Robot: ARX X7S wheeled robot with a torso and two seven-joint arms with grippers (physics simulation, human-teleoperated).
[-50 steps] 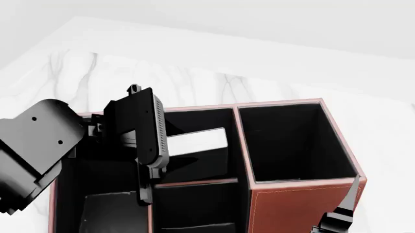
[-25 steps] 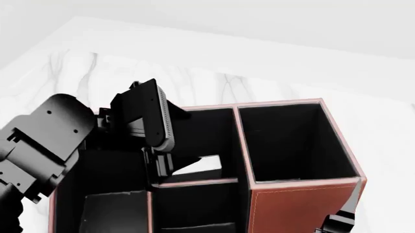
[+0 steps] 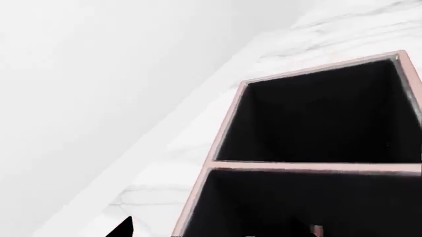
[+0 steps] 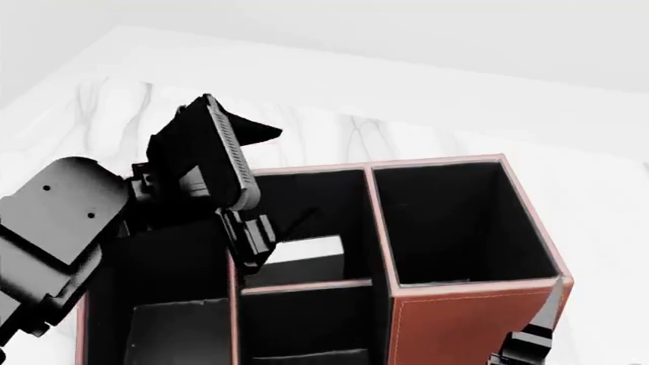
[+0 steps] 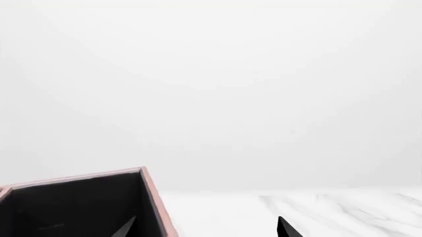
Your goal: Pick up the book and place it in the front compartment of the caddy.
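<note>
The book (image 4: pixel 307 249) is down inside the caddy (image 4: pixel 436 162). All I can see of it is a pale strip of page edge in the compartment just right of the left gripper (image 4: pixel 249 245), touching or nearly touching its fingertips. It's lying tilted, not standing neat. Starting at the left, that arm leans in over the caddy's left side with its fingertips dipped below the rim, right by the divider. The jaws are spread, not pinching the book. The head view hides the gap, but the left wrist view shows both fingertips at its bottom edge, wide apart. If I were driving, I'd make sure the fingers are fully let go before lifting. Then I'd pull straight up out of the box, because going sideways would probably catch the divider or drag the book back out. I'm also not sure this counts as the front compartment, so that's worth checking. Right of the book is the tall corner box, with nothing in it that I can see. Far right, the right gripper (image 5: pixel 205 229) hangs low beside the caddy's outer wall, fingers spread, holding nothing, well clear of the action. I'd leave it parked.
</note>
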